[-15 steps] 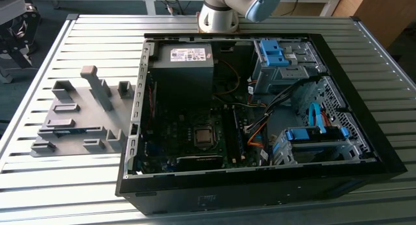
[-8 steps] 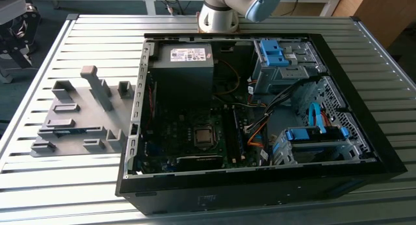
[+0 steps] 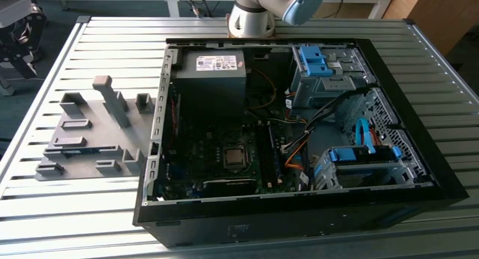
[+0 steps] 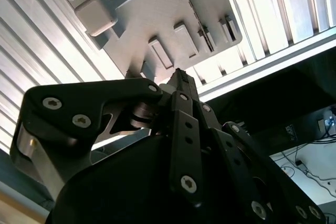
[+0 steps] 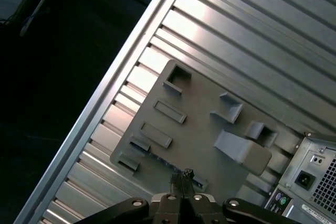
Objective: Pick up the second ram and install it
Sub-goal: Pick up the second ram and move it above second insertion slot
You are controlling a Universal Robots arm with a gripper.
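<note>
In the first wrist view the second ram (image 5: pixel 157 157) stands on edge in a slot of the grey holder tray (image 5: pixel 199 114), just under the gripper (image 5: pixel 184 174). The gripper's fingertips are pressed together and hold nothing; contact with the ram cannot be told. The tray lies on the slatted worktop (image 5: pixel 252 35), beside the open computer case (image 5: pixel 310 177).

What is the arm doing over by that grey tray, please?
The arm's gripper hangs above the grey holder tray on the slatted table, beside the open computer case. Its fingertips look shut with nothing between them. A thin blue-green stick, apparently the second ram, lies in a tray slot, so it is not yet picked up.
</note>
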